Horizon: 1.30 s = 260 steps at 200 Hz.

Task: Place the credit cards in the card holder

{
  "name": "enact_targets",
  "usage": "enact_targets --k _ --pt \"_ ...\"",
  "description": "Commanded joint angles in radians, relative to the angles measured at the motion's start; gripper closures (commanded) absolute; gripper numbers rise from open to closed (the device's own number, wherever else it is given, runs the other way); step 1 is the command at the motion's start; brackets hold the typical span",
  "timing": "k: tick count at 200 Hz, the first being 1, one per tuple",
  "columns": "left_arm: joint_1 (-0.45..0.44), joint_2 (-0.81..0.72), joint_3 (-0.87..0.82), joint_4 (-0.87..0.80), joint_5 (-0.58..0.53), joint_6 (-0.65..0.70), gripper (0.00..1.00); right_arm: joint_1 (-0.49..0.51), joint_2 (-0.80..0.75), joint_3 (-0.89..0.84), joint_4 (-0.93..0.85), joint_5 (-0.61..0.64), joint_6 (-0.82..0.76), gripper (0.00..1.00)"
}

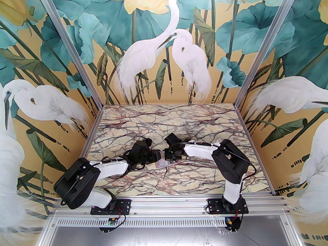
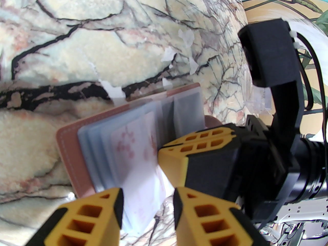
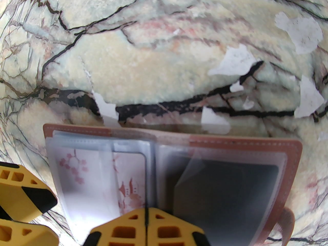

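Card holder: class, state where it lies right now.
In the top view the card holder lies open near the middle of the marble table, the left tool at its left edge and the shut right tool over its centre fold.

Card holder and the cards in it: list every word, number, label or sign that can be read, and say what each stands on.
No text can be read.
The dusty-pink leather-like card holder bears no lettering.
The white card with pink blossom print and the white card with a pink drawing beside it show pictures only, no letters.
The dark rectangular card is blurred and shows no text.
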Motion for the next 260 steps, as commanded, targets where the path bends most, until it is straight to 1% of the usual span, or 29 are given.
enact_targets --k 1,26,64,112,260 --pt "0.002 0.008 0.019 -0.013 0.002 0.007 0.61 0.003 0.046 -0.017 -0.026 0.018 -0.003 0.92" --pt "0.001 0.003 0.017 -0.017 -0.004 0.007 0.61 0.003 0.048 -0.016 -0.027 0.016 -0.005 0.92" --pt "0.002 -0.004 0.021 -0.067 -0.052 0.024 0.60 0.004 0.047 -0.017 -0.026 0.017 -0.003 0.92" --pt "0.001 0.015 0.026 -0.050 -0.029 0.023 0.60 0.003 0.050 -0.016 -0.026 0.016 -0.005 0.92" --pt "0.000 0.050 0.039 -0.037 -0.013 0.024 0.61 0.003 0.050 -0.018 -0.025 0.012 -0.003 0.92"
